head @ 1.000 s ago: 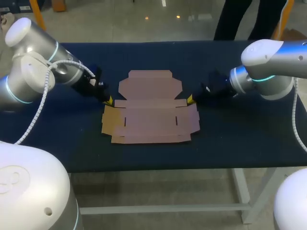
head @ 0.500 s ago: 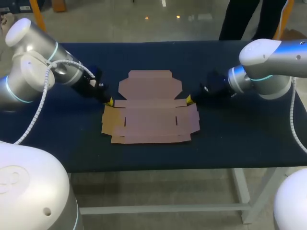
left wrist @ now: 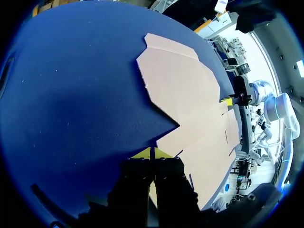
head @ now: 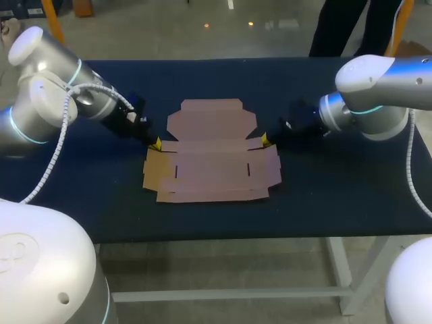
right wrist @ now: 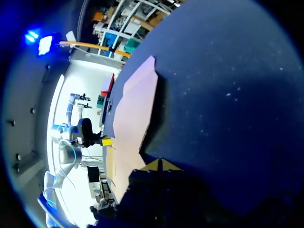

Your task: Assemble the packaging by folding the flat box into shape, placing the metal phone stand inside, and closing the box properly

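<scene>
Here left gripper (head: 156, 143), right gripper (head: 266, 140) closed, flanking flat box (head: 211, 162)

A robotics lab is being shown. A work table (head: 337, 196) draped in dark blue cloth is being flanked by two silver, cable-trailing robot arms, the left arm (head: 47, 88) at 9 o'clock and the right arm (head: 378, 88) at 3 o'clock.
</scene>
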Robot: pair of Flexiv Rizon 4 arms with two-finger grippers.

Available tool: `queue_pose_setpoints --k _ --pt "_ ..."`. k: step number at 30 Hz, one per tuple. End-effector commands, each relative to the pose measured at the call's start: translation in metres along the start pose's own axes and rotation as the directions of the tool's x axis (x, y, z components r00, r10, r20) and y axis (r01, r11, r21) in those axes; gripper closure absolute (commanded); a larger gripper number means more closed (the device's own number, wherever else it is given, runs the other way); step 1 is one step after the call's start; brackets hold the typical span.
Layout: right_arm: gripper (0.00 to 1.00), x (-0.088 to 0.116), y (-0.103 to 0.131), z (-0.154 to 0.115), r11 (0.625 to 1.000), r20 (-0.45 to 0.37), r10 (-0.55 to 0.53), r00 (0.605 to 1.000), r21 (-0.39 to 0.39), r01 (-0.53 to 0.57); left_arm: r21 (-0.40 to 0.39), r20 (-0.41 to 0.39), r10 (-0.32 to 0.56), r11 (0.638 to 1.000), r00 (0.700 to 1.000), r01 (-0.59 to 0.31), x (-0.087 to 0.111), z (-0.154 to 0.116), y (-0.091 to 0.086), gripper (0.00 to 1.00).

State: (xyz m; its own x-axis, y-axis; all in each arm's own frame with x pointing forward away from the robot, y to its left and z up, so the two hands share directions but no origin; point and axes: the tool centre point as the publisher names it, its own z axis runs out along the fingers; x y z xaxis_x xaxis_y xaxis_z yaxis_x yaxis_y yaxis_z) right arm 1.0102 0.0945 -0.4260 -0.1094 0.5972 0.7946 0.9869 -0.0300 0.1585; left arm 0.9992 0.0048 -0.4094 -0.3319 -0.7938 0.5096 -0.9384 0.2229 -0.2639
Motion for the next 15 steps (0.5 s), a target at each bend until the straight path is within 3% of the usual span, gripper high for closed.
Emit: queue_pose_setpoints --k 1,15 --pt "1.00 -0.0001 0.0004 0.0003 1.000 -0.004 -0.004 1.000 0.001 0.004 -0.003 0.001 0.002 1.000 1.000 -0.002 0.0014 0.0003 0.0001 1.00" --pt "1.00 0.0007 0.0015 0.0002 1.000 0.016 0.003 1.000 0.005 -0.003 0.000 -0.003 -0.009 1.000 1.000 0.009 -0.0003 -0.0003 0.0013 1.00"
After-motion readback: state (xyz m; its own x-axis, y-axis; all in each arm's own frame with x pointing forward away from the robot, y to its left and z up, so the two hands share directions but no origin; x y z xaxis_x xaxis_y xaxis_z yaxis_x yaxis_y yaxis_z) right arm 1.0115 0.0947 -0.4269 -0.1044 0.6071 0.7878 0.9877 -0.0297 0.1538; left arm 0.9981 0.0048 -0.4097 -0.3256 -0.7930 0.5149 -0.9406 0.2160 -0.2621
